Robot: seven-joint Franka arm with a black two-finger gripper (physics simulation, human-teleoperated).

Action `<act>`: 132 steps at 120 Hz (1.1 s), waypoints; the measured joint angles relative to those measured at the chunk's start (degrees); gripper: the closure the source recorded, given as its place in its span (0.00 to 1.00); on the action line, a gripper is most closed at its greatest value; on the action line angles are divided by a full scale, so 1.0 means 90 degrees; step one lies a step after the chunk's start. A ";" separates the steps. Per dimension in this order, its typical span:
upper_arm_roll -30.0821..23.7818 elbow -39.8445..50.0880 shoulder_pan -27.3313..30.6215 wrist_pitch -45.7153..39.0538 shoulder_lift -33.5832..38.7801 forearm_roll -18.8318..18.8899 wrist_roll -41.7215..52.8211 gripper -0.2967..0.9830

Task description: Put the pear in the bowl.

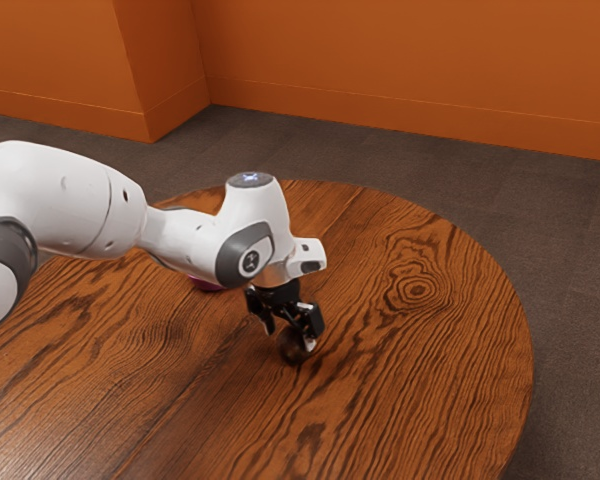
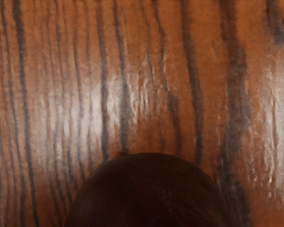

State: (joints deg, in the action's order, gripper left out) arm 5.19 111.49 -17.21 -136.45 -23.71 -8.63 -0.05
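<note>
- Pear [image 1: 293,350], dark brown and rounded, is directly beneath the hand [image 1: 276,235], out over the wooden table [image 1: 430,400].
- Whether the pear sits on the wood or hangs just above it, I cannot tell.
- State of the fingers [image 1: 313,318]: I cannot tell whether they are clamped on the pear or loose around it.
- In the wrist view the pear is a big, dark dome at the lower edge, its upper curve smooth, with striped wood beyond it.
- Bowl [image 1: 208,286]: a sliver of deep pinkish purple peeks out beneath the white arm [image 1: 85,200] in the exterior view, the rest hidden by it.
- The pear is outside the bowl, apart from it, farther toward the exterior view's right and nearer that camera.
- The arm comes in from the exterior view's left, bends at its dark-ringed wrist joint, and points the hand down at the table.
- The table has a rounded edge and a warm brown top with dark, wavy grain; a knot [image 1: 417,290] with rings around it lies toward the exterior view's right.
- Glossy light streaks the wood in the wrist view.
- Behind the table are a grey floor [image 1: 570,270] and an orange wall [image 1: 400,60].
</note>
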 joint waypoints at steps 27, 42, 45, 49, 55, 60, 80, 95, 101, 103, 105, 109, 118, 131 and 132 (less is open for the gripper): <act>-0.0001 -0.0111 -0.0030 -0.0116 -0.0237 -0.0043 0.0044 0.24; 0.0000 -0.0119 -0.0019 -0.0143 -0.0291 -0.0112 0.0062 0.27; 0.0000 -0.0122 -0.0020 -0.0146 -0.0300 -0.0120 0.0066 0.27; 0.0000 -0.0143 -0.0020 -0.0150 -0.0327 -0.0128 0.0070 0.29; -0.0001 -0.0162 -0.0018 -0.0154 -0.0350 -0.0137 0.0076 0.32; 0.0000 -0.0187 -0.0017 -0.0153 -0.0358 -0.0142 0.0080 0.35; 0.0000 -0.0249 -0.0017 -0.0125 -0.0364 -0.0141 0.0084 0.42; 0.0001 -0.0239 0.0000 -0.0096 -0.0338 -0.0119 0.0065 0.45; 0.0006 -0.0229 0.0008 -0.0070 -0.0288 -0.0108 0.0055 0.45; 0.0007 -0.0225 0.0011 -0.0061 -0.0268 -0.0102 0.0051 0.46; 0.0008 -0.0220 0.0013 -0.0049 -0.0245 -0.0097 0.0046 0.46; 0.0009 -0.0209 0.0025 -0.0013 -0.0182 -0.0082 0.0038 0.47; 0.0092 -0.0217 0.0047 0.0085 -0.0021 -0.0035 0.0040 0.48; 0.0454 -0.0339 0.0061 0.0350 0.0225 0.0075 0.0120 0.50; 0.0480 -0.0354 0.0063 0.0373 0.0233 0.0082 0.0129 0.50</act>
State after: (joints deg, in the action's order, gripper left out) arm 9.51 108.31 -16.64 -133.09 -21.62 -7.89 1.11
